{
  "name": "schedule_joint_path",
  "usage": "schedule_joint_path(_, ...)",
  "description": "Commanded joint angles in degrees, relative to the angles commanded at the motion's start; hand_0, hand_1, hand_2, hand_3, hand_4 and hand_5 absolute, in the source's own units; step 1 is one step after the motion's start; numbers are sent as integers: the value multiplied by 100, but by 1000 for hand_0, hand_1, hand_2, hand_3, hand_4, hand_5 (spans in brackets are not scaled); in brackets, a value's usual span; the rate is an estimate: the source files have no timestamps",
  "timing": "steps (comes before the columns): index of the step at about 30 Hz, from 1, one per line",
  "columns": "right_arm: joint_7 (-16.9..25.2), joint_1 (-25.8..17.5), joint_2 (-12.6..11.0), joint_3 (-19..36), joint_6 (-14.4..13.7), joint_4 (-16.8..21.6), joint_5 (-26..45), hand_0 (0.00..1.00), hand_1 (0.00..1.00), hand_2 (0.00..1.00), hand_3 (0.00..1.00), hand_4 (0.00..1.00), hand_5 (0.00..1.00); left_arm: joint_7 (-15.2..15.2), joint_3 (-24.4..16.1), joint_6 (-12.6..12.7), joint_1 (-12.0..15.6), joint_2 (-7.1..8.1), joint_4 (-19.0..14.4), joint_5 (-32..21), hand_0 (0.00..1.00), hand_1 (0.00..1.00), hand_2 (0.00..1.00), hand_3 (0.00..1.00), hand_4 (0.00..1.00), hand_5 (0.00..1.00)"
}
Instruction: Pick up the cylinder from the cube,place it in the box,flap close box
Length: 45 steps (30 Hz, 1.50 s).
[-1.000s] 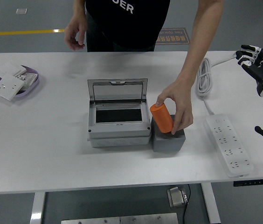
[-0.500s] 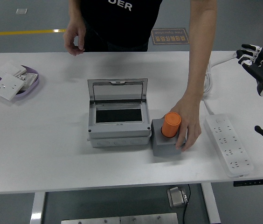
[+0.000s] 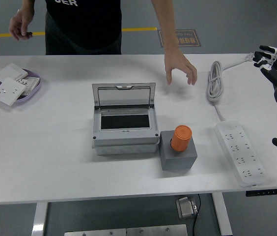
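An orange cylinder (image 3: pixel 181 138) stands upright on a grey cube (image 3: pixel 179 154) right of centre on the table. Just left of the cube sits a grey box (image 3: pixel 124 130), its lid (image 3: pixel 124 94) raised at the back and its dark inside showing. My right hand (image 3: pixel 273 61) hangs at the right edge, above the table's far right corner, fingers spread and holding nothing, well away from the cylinder. A person at the far side holds one hand (image 3: pixel 180 68) relaxed above the table behind the cube. My left arm is out of view.
A white power strip (image 3: pixel 240 152) lies right of the cube, its coiled cable (image 3: pixel 215 81) running toward the far edge. A purple tray (image 3: pixel 32 84) with white socket plates (image 3: pixel 8 91) sits far left. The person's other hand (image 3: pixel 20 25) is off the table.
The person stood the cylinder on the cube, let go and drew the hand back toward the far edge while stepping left. My right hand shifted slightly right.
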Motion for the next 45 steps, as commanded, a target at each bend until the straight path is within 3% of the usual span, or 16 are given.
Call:
schedule_joint_path(3, 139, -337, -113, -424, -45, 427, 156, 658, 634, 649, 663, 741, 270, 4, -7, 0, 21, -6, 4, 2, 567, 614, 574, 597, 707, 208)
schedule_joint_path(10, 248, -494, -135, -1152, -198, 989, -72, 626, 636, 650, 662, 743, 256, 5, -6, 0, 52, -15, 8, -4, 567, 614, 575, 597, 707, 207)
schedule_joint_path(12, 313, -455, -140, -1449, -276, 1046, -103, 568, 613, 627, 644, 752, 222, -6, 15, 0, 47, -14, 6, -22, 567, 614, 575, 598, 707, 206)
schedule_joint_path(16, 420, -344, -104, -1982, -379, 949, -124, 568, 613, 627, 644, 752, 222, -15, 33, 0, 38, -15, 4, -35, 567, 614, 575, 598, 707, 206)
schedule_joint_path(17, 440, -314, -88, -2116, -389, 903, -121, 596, 606, 588, 603, 714, 73, -17, 38, 0, 38, -18, 3, -38, 567, 614, 575, 598, 707, 206)
schedule_joint_path(30, 529, -4, -58, -3561, -399, 551, -265, 599, 596, 578, 569, 710, 92, -42, 85, -4, 49, -18, -8, -53, 567, 614, 575, 598, 707, 206)
schedule_joint_path(45, 517, 58, -10, -3758, -399, 363, -368, 594, 579, 544, 556, 708, 116, -40, 86, -6, 27, -4, -26, -35, 567, 614, 575, 598, 707, 208)
